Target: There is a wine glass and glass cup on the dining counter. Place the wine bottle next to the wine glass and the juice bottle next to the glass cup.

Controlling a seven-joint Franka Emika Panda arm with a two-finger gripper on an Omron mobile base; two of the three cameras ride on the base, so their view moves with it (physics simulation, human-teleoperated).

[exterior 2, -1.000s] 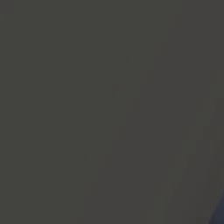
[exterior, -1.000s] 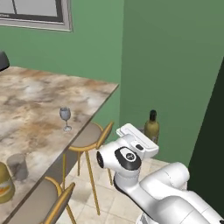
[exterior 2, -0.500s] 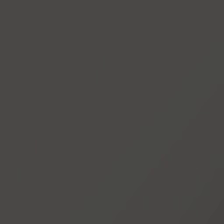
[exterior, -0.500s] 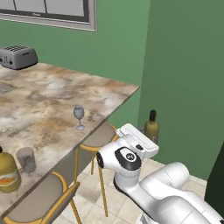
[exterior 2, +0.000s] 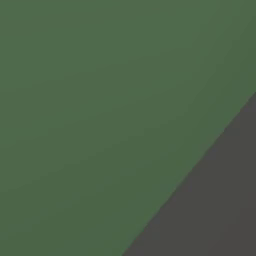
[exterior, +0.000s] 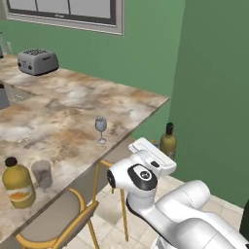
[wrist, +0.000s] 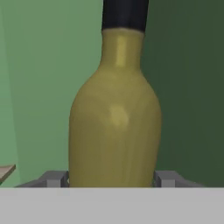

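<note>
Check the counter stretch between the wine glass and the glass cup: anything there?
Bare marbled stone lies between the wine glass and the glass cup on the dining counter, seen in the left base view.

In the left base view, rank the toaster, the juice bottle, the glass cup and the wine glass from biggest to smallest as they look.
1. juice bottle, nearest the camera, which flatters it
2. toaster, though it stands farthest back
3. and 4. glass cup and wine glass: in that order; the cup is wider, and about as tall.

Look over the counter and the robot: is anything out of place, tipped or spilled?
Nothing is spilled or tipped. The wine bottle is off the dining counter, upright in the gripper, away from the wine glass. The juice bottle stands beside the glass cup.
</note>
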